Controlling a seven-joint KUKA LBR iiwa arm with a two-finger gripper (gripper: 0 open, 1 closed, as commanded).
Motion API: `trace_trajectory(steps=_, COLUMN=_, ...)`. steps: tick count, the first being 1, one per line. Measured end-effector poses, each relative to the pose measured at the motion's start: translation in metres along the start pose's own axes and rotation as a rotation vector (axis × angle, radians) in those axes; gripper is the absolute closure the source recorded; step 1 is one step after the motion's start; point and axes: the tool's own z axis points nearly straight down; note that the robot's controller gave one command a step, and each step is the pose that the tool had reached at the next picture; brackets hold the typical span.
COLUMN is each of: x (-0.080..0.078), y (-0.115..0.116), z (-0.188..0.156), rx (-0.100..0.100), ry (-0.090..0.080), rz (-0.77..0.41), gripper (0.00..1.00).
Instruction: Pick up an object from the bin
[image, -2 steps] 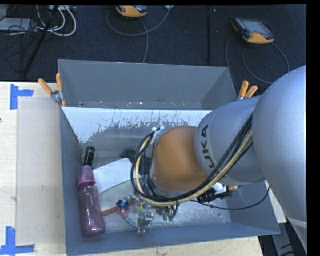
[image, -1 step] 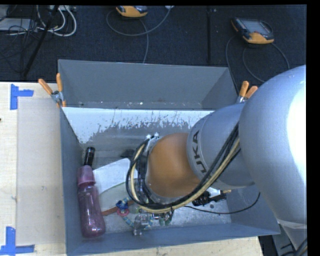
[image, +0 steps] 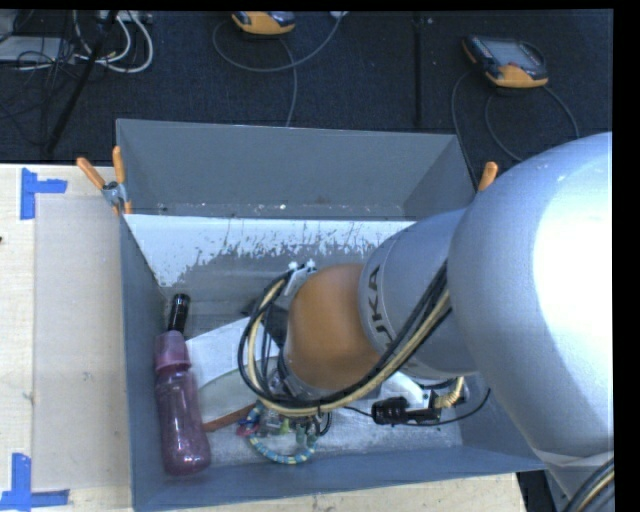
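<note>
The dark body of my gripper (image: 300, 412) pokes out under the arm's orange cover, low over the front middle of the bin. Right below it lies a small ring-like thing of mixed colours (image: 281, 446), touching or nearly touching it. A thin brown stick (image: 226, 419) lies just to the left of that. Along the left wall a purple-pink bottle (image: 177, 405) with a black cap lies on its side. A white sheet (image: 216, 353) is spread between the bottle and the gripper.
The big silver arm covers the bin's right half. At the front right, beside the arm, lie a black thing (image: 394, 410) and a white thing (image: 408, 386) with a yellow bit. Bare bin floor shows at the back.
</note>
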Motion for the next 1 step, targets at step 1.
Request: trace_trajectory(steps=1, x=0.0000, y=-0.0001, z=0.0000, rx=0.000, ry=0.000, rz=0.000, gripper=1.00)
